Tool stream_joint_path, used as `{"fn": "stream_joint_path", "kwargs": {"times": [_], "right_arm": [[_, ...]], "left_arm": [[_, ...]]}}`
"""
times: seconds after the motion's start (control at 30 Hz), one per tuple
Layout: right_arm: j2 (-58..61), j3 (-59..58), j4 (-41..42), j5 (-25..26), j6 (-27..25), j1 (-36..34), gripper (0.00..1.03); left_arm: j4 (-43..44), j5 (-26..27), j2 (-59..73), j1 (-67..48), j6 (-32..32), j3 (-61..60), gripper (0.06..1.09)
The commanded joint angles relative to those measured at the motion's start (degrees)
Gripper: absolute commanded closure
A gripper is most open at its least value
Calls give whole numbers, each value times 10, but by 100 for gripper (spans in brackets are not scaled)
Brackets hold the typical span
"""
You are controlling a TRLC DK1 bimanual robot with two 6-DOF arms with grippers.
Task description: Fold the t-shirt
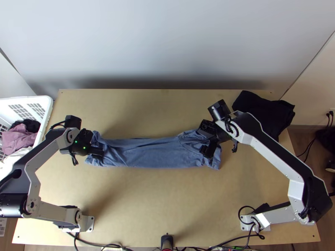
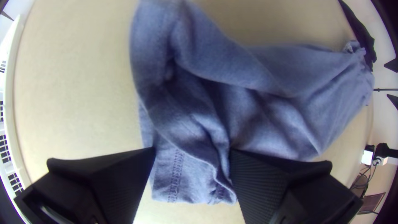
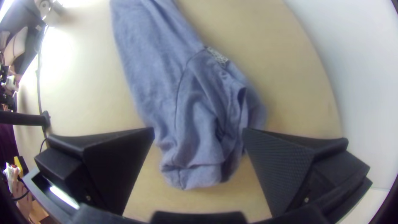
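- Here's the t-shirt [image 1: 155, 154], laid as a long narrow strip on the table [image 1: 167, 201], one end between the left fingers, the other below the right gripper!
- At the left gripper [image 2: 192, 150], the fingers are parted, a stitched edge lying loose between them, not pinched.
- Same at the right gripper [image 3: 198, 132]: fingers spread wide, bunched cloth below them, ungrasped.
- Lengthwise narrowing looks roughly done; still to be managed, it seems: ends smoothed, then the strip folded shorter.
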Motion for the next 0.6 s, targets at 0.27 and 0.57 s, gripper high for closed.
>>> {"fn": "stream_joint_path", "kwargs": {"times": [0.27,0.57], "right_arm": [[13,16,0,-1,-3,16,5],[35,7,0,-11,-11,68,5]], "left_arm": [[-9,24,33,-2,0,6,77],[-23,24,3,-6,-1,27,105]]}}
